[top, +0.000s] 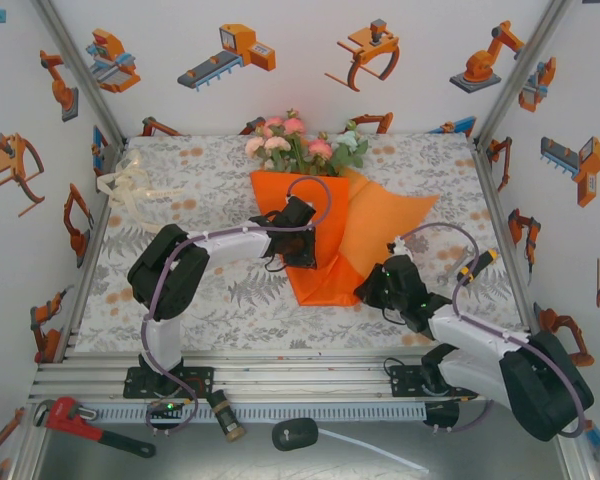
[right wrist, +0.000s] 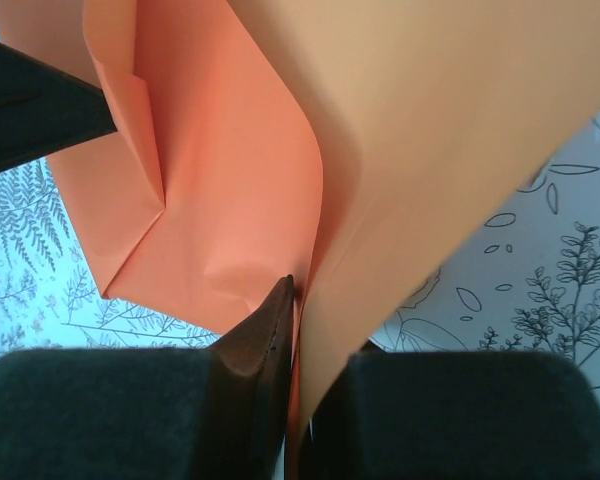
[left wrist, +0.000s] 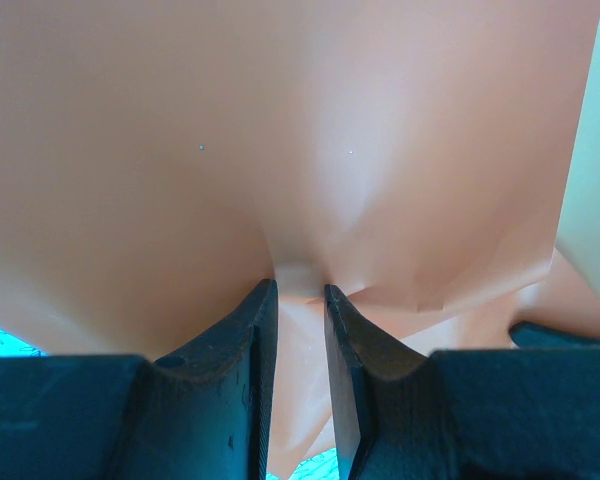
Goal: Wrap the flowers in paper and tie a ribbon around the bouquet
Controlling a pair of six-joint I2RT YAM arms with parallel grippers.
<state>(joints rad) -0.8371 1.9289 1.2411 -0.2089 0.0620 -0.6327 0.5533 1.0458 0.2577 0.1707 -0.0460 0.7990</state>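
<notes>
The flowers (top: 298, 145), pink and cream heads with green leaves, lie at the back middle of the table, their stems hidden under the orange paper (top: 330, 235). The paper is partly folded into a cone, with one flap spread to the right. My left gripper (top: 300, 238) is on top of the folded part; in its wrist view the narrow jaws (left wrist: 300, 290) pinch a ridge of paper (left wrist: 280, 130). My right gripper (top: 377, 290) is shut on the lower right flap (right wrist: 430, 120), which hides one finger. The cream ribbon (top: 130, 190) lies loose at the far left.
Patterned walls and aluminium posts (top: 80, 70) close in the table on three sides. A red pipe wrench (top: 80, 420), a brass-coloured part (top: 228, 420) and a black object (top: 295, 433) with a white cable (top: 370, 452) lie in front of the arm bases.
</notes>
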